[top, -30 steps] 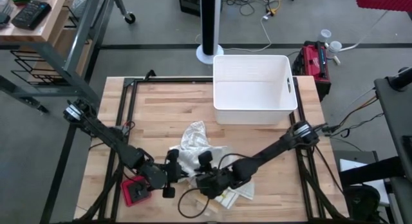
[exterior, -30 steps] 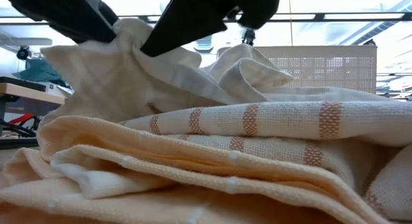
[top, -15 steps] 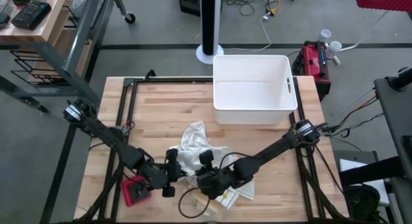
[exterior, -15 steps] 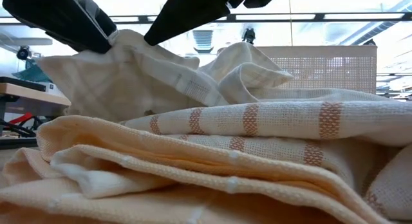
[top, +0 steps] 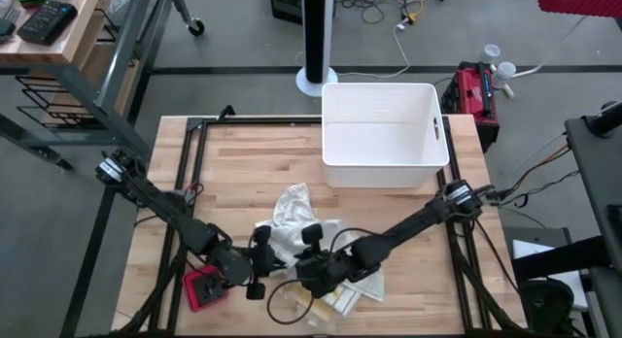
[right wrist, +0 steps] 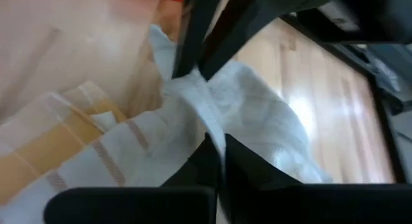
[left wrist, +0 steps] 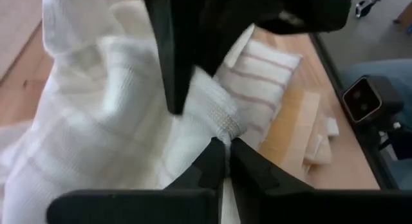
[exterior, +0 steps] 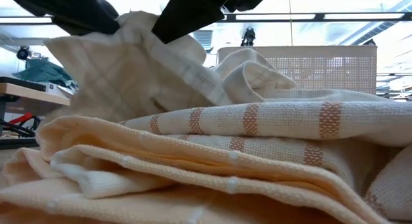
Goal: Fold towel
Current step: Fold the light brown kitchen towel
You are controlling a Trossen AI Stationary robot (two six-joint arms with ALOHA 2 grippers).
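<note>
A crumpled white towel (top: 292, 217) lies near the table's front, with one bunched part raised (exterior: 129, 63). My left gripper (top: 260, 253) comes from the left and is shut on that raised part. My right gripper (top: 311, 241) comes from the right and is shut on it just beside the left. In the low view the two dark grippers meet at the towel's peak (exterior: 138, 21). A stack of folded cream, orange and striped towels (exterior: 225, 159) rests on the table near the front edge (top: 352, 291), partly under my right arm. My left gripper pinches the white towel's hemmed edge (left wrist: 225, 129) between its two fingers, slanting down from the table's left. That part is lifted and bunched; the rest of the towel sags to the table. One layer or several, I cannot tell. My right gripper pinches a gathered ridge of the towel (right wrist: 207, 124) between its two fingers, slanting down from the table's right, close to the left gripper's fingers (right wrist: 193, 50). The cloth there is raised and the rest spreads below onto the table.
A white plastic bin (top: 384, 134) stands at the far right of the table. A red object (top: 202, 285) sits at the near left beside my left arm. A black cable loop (top: 287, 304) lies at the front edge. Bare wood lies at the far left.
My right gripper has shut on the white towel next to my left gripper, rolling slightly. The towel's held peak stands a little higher and more bunched than before. My left gripper has kept its hold.
</note>
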